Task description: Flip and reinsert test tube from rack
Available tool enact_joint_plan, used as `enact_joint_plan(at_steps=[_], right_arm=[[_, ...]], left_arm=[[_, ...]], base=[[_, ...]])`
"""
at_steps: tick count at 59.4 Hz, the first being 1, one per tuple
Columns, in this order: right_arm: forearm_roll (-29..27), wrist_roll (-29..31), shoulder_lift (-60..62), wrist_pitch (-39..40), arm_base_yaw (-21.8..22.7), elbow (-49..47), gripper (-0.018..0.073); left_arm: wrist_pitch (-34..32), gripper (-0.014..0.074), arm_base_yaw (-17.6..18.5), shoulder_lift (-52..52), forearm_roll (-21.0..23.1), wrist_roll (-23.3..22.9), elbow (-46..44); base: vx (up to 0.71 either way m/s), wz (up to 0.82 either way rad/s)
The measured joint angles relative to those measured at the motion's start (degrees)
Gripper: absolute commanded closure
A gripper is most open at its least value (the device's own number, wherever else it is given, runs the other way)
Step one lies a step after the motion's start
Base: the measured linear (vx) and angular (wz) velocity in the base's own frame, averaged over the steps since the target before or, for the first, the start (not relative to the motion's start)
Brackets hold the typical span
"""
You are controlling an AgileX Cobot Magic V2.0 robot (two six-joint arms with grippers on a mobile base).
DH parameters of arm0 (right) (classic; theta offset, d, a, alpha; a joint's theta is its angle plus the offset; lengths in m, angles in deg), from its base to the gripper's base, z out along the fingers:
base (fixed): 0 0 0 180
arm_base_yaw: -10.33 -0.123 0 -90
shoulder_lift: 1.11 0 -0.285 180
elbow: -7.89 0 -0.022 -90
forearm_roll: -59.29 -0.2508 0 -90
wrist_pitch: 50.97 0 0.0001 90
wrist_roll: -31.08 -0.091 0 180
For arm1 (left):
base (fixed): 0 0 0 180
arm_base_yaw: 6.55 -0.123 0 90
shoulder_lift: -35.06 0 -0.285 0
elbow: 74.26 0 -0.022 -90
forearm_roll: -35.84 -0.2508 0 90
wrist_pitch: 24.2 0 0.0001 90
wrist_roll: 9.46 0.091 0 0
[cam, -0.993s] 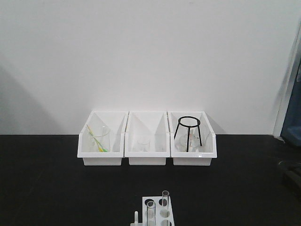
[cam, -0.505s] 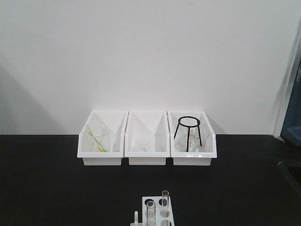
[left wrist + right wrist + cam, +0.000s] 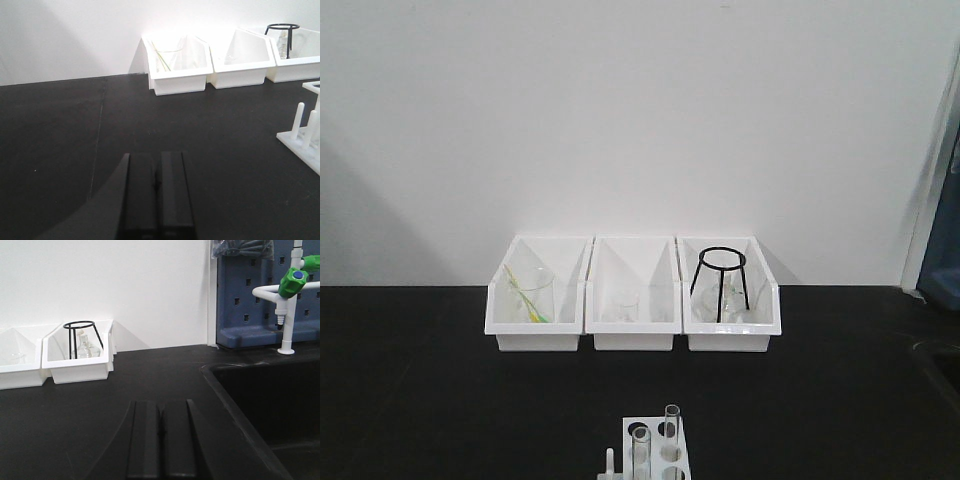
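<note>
Front view: I find the rack (image 3: 655, 448) at the bottom edge of the frame, on the black bench (image 3: 420, 400), with two test tubes (image 3: 671, 428) standing upright in its holes — both mouths up, so the flip is not yet done. Neither arm shows here. Behind the rack, well apart, stand three white bins (image 3: 633, 340): the left one holds a beaker (image 3: 528, 296) with a green-yellow stick in it, the middle one a small glass, the right one a black wire stand (image 3: 721, 283). None of these blocks a path to the rack.

Left wrist view: the left gripper (image 3: 157, 192) hangs over bare bench, fingers pressed together with nothing between them. The peg side of the rack sits at the right edge, near but untouched. I judge this arm must spread its fingers before any grasp.

Right wrist view: the right gripper (image 3: 160, 437) is likewise pressed together and empty. The rack is out of view. A sink (image 3: 260, 405) lies just to its right, with a green-handled tap (image 3: 290, 290) beyond — a drop-off to keep clear of.
</note>
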Motion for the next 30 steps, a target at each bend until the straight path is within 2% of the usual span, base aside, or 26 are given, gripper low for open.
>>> enact_joint_plan(at_steps=[30], right_arm=[[0.0, 0.0, 0.0, -0.2, 0.0, 0.0, 0.0570]], left_arm=[[0.0, 0.0602, 0.0, 0.0, 0.0, 0.0, 0.0]], base=[[0.00, 0.00]])
